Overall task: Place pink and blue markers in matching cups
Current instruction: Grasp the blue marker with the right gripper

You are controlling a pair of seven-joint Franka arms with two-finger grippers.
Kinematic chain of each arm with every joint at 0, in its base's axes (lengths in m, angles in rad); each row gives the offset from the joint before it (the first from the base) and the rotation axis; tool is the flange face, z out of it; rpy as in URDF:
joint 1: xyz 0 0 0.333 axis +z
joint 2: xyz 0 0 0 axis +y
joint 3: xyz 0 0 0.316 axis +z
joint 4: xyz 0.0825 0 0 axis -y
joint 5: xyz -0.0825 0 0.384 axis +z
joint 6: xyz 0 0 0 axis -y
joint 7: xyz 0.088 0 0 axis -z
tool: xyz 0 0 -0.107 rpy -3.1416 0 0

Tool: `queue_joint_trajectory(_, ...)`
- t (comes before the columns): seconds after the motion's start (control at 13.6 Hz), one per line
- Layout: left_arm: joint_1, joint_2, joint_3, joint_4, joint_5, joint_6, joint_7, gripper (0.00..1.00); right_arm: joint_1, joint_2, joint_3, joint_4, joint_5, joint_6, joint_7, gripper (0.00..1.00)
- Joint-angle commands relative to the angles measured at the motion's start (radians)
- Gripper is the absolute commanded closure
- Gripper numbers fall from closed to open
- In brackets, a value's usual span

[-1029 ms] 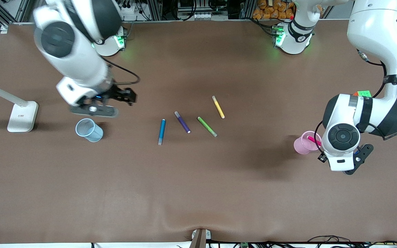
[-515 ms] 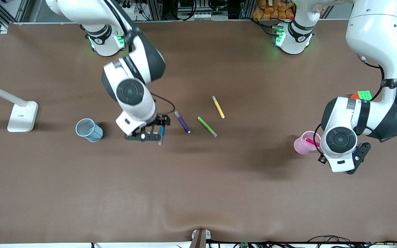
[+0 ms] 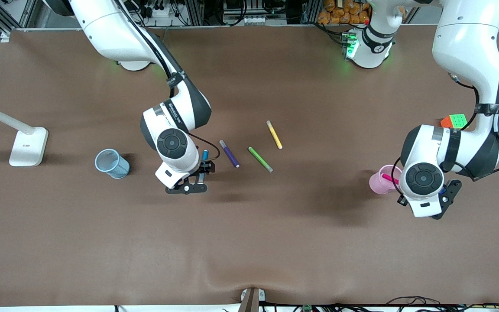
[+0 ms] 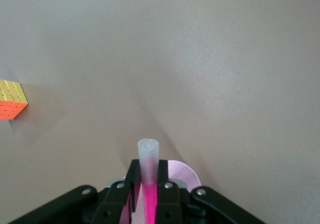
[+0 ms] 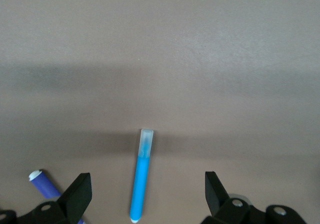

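Right wrist view: right pincer (image 5: pixel 145 196) spread wide, straddling blue marker (image 5: pixel 140 181) for pickup. Left pincer (image 4: pixel 148 190) clamped on pink marker (image 4: pixel 148 174), apparently above pink cup (image 3: pixel 379 182) for dropping in.

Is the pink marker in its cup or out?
In, not released. The pink marker slants into the pink cup, and the left gripper is shut on its shaft above the rim.

Five slim felt-tip markers in all: one blue (image 3: pixel 204 155), one purple (image 3: pixel 229 153), one green (image 3: pixel 260 159), one yellow (image 3: pixel 274 134) and one magenta-pink (image 3: pixel 389 177). Two small translucent plastic cups: one light blue (image 3: pixel 111 163), one pale pink (image 3: pixel 380 182). One multicoloured puzzle cube (image 3: pixel 455 121). One white lamp base with a slanted stem (image 3: pixel 27 146). Two white robot arms, each with one black two-finger gripper.
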Motion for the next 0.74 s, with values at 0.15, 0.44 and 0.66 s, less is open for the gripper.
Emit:
queue_joint_trajectory(0.15, -0.008, 0.005, -0.004, 0.016, 0.016, -0.018, -0.008, 0.19, -0.021, 0.013, 0.006, -0.117, -0.013, 0.166, -0.077, 0.0)
queue_joint_trajectory(0.44, 0.0, -0.027, -0.01, 0.019, 0.013, -0.021, 0.055, 0.0, -0.018, 0.05, 0.008, -0.118, -0.009, 0.195, -0.062, 0.0)
queue_joint_trajectory(0.66, 0.012, -0.071, -0.012, 0.026, -0.069, -0.024, 0.151, 0.0, -0.009, 0.078, 0.009, -0.121, 0.007, 0.22, -0.053, 0.0)
